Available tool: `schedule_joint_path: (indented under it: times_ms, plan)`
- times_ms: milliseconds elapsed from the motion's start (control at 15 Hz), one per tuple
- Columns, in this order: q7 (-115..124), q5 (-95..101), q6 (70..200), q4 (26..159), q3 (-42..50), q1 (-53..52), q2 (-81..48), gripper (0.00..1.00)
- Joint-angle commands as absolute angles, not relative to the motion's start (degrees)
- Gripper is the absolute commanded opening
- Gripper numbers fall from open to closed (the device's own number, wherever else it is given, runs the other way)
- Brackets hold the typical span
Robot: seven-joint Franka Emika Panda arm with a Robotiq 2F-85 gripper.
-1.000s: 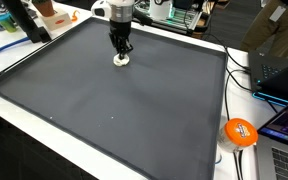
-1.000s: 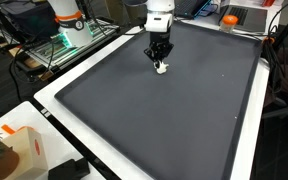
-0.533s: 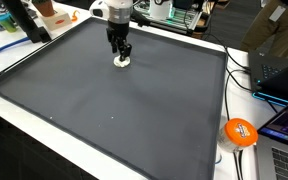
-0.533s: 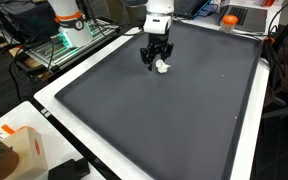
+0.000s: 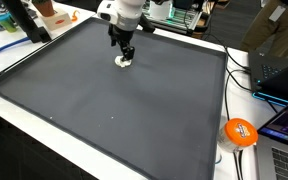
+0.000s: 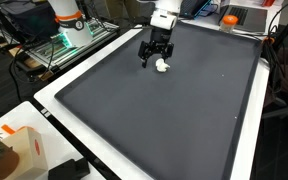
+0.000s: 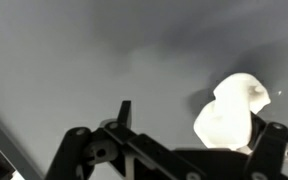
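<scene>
Gripper: the gripper (image 5: 126,52) hangs low over the far part of the mat; its jaws stand wide apart and clamp nothing; both exterior views show daylight between the fingers
White piece: a small white lump (image 5: 123,61) lies on the mat directly under the gripper; seen again in an exterior view (image 6: 163,66), it sits beside one finger; whether it touches that finger cannot be told
Wrist view: the white lump (image 7: 234,115) fills the right side of the picture, close to one finger, with bare grey mat all round it; its exact shape is too blurred to name
Mat: a large dark mat (image 5: 134,115) covers nearly the whole table (image 5: 212,44); only the table's white edge shows round it
Nearby: a jar with an orange lid (image 5: 240,132) rests off the mat at the table's edge, well apart from the gripper; a laptop (image 5: 284,75) stands beyond it
Done so far: by the look of it, the piece rests flat on the mat, carried by nothing and free of the jaws
Left: as judged from these pictures, no grip is on the piece and it is not lifted; the arm is not yet clear of it
</scene>
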State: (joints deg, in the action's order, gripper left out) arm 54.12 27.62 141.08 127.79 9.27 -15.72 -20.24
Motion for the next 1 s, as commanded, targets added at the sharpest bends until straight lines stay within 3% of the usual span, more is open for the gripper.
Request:
schedule_joint_path:
  times_ms: [0, 267, 600, 933]
  plan:
    - [47.61, 19.80, 141.38, 126.60, 4.56, -11.45, -22.35, 0.99]
    - [42.91, 13.13, 145.98, 126.27, 2.80, -9.26, -23.48, 1.00]
    - [48.06, 14.28, 145.17, 126.05, 7.21, -11.02, -22.67, 1.00]
    - [39.00, -0.40, 142.95, 126.82, 3.34, -3.97, -20.20, 1.00]
